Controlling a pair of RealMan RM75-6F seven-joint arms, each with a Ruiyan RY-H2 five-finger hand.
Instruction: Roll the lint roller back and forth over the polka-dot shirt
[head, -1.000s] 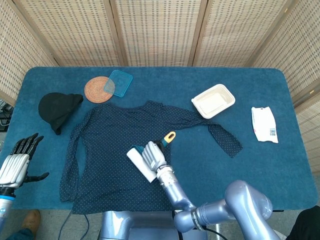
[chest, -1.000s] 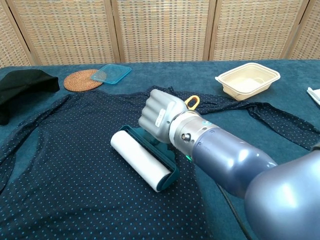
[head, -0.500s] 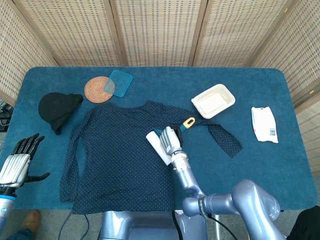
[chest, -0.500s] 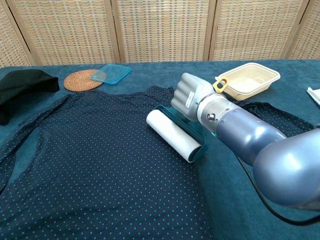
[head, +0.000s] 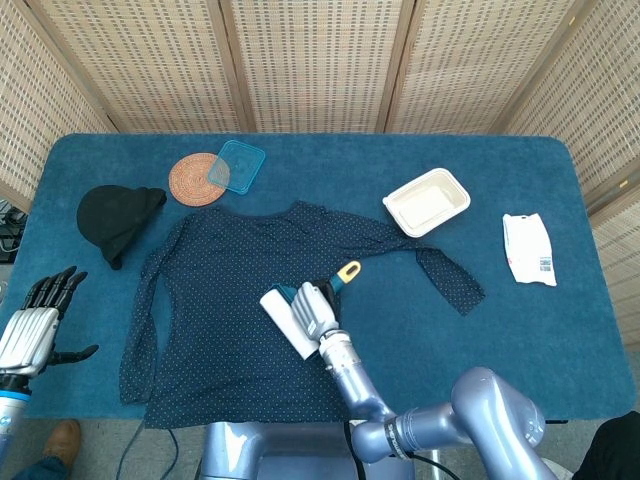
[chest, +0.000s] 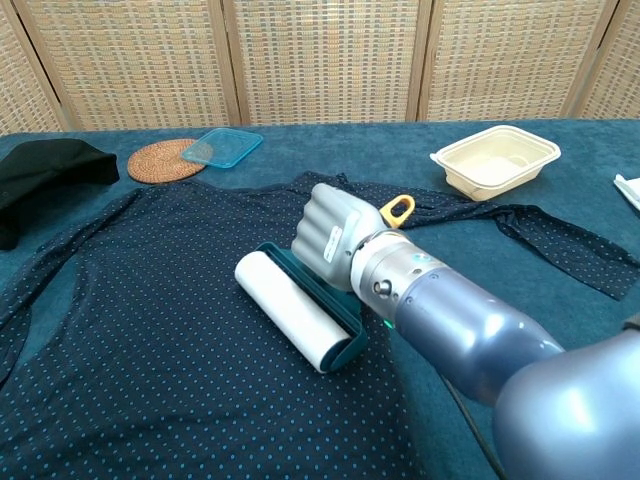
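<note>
A: What is the surface, and what surrounds it?

B: A table covered in teal cloth (head: 560, 330), with woven cane screens (head: 310, 60) standing behind it.

A: Where are the shirt and the roller?

B: The polka-dot shirt (head: 225, 300) lies flat at the middle, one sleeve reaching right. The lint roller (chest: 290, 309) rests on its lower middle, white barrel touching the fabric, yellow handle loop pointing toward the far right.

A: And the hands?

B: The right hand (chest: 330, 235) has its fingers clamped around the roller's handle. The left hand (head: 35, 320) hovers at the near left edge, off the shirt, fingers apart and holding nothing.

A: Where is there open room?

B: Bare cloth lies right of the shirt and along the far edge.

A: Anything else nearby?

B: A black hat (head: 118, 220) is just beside the left sleeve. A cork coaster (head: 196, 180) with a blue lid (head: 238, 166) overlapping it sits beyond the collar. A cream tray (head: 427, 201) is near the right sleeve, and a white packet (head: 527, 250) lies well apart at the right.
</note>
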